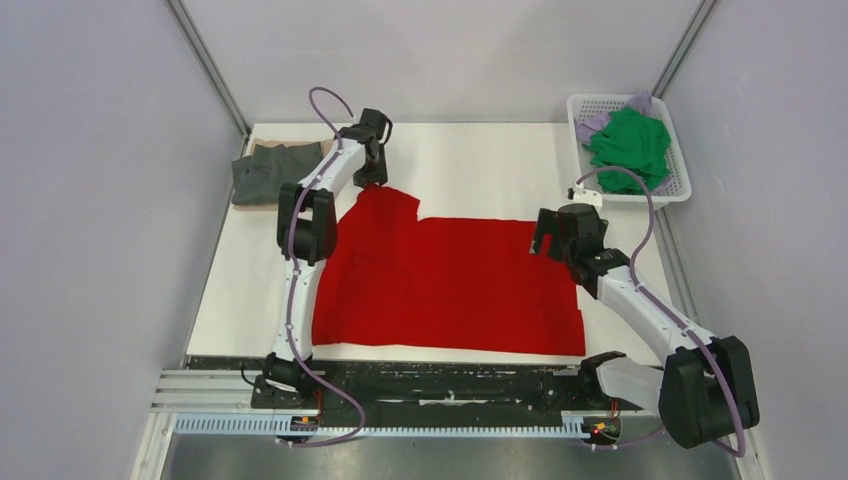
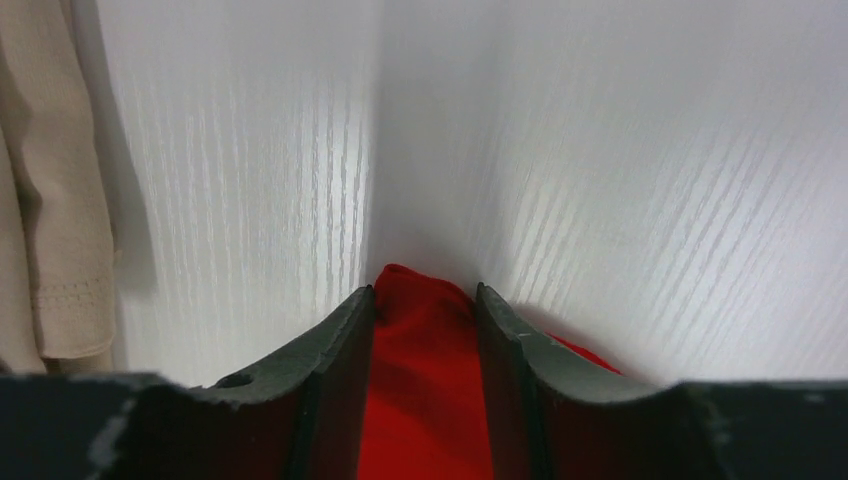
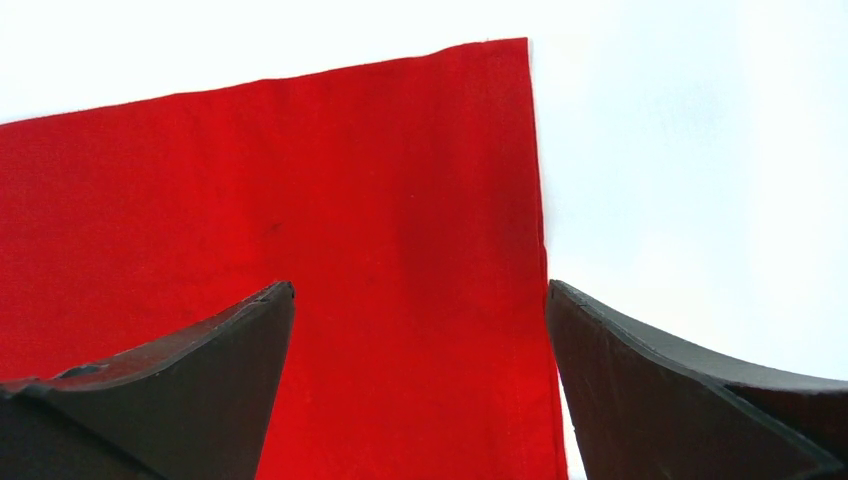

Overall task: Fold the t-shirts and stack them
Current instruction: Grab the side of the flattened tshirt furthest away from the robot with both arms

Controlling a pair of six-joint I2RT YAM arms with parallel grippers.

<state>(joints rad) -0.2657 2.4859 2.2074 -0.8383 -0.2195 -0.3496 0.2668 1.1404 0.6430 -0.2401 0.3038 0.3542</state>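
Observation:
A bright red t-shirt lies spread flat across the middle of the table. My left gripper is down at its far left corner. In the left wrist view that gripper has its jaws drawn in against a bunched ridge of red cloth that fills the gap between them. My right gripper hovers over the shirt's far right corner. In the right wrist view it stands wide open above the red cloth, with the shirt's right edge just inside the right finger.
A folded dark grey shirt lies on a tan one at the far left of the table; the tan cloth shows in the left wrist view. A white lattice basket at the far right holds a green shirt and a lilac one.

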